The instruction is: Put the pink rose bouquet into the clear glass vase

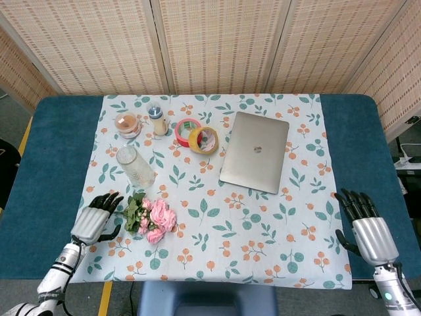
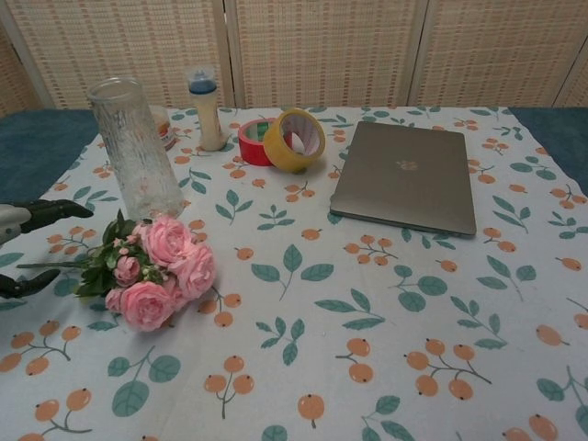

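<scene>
Left hand's fingers reach in from the edge, spread — the stem runs between upper fingers and thumb, untouched. Roses lie just past the fingertips; vase stands beyond them, upright.

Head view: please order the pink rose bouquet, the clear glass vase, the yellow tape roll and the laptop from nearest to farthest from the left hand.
From the left hand:
1. Pink rose bouquet, just beside the fingers, to their right.
2. Clear glass vase, behind the bouquet, upright.
3. Yellow tape roll, mid-table, leaning on the red roll.
4. Laptop, closed, right of the tape.
</scene>
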You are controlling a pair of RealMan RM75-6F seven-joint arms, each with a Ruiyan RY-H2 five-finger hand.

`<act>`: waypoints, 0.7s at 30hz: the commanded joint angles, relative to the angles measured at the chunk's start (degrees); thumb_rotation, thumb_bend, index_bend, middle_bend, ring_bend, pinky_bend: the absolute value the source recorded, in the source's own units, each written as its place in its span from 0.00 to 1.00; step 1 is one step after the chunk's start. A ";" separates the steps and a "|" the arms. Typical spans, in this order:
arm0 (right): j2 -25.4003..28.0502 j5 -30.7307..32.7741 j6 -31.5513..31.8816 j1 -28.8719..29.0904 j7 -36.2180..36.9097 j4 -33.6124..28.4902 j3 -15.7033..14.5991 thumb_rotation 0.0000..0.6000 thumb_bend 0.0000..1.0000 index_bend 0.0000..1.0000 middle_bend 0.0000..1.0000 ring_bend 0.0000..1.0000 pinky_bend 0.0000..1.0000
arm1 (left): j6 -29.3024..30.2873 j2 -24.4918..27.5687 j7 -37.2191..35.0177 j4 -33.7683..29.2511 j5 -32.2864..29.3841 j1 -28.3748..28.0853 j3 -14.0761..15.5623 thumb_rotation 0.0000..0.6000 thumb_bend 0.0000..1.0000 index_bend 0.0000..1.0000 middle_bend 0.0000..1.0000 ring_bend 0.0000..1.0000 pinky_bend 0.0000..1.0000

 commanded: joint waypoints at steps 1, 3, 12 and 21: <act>0.13 0.13 0.00 -0.01 0.17 -0.08 0.05 1.00 0.31 0.00 0.00 0.00 0.00 | -3.03 -1.69 3.79 -0.09 -4.16 -2.10 -0.44 0.67 0.45 0.00 0.00 0.00 0.13; 0.21 0.29 -0.12 0.00 0.34 -0.15 0.07 1.00 0.31 0.00 0.00 0.00 0.00 | -3.67 -2.33 5.08 -0.11 -5.36 -2.80 -0.44 0.67 0.44 0.00 0.00 0.00 0.13; 0.51 0.60 -0.45 0.05 0.54 -0.42 0.07 1.00 0.31 0.00 0.00 0.00 0.00 | -2.46 -3.48 7.21 -1.50 -5.49 -4.70 -0.49 0.66 0.45 0.00 0.00 0.00 0.13; 0.84 0.65 -0.80 0.12 0.75 -0.77 -0.06 1.00 0.31 0.00 0.00 0.00 0.00 | -2.62 -4.81 8.87 -1.78 -6.25 -6.21 0.39 0.66 0.44 0.00 0.00 0.00 0.15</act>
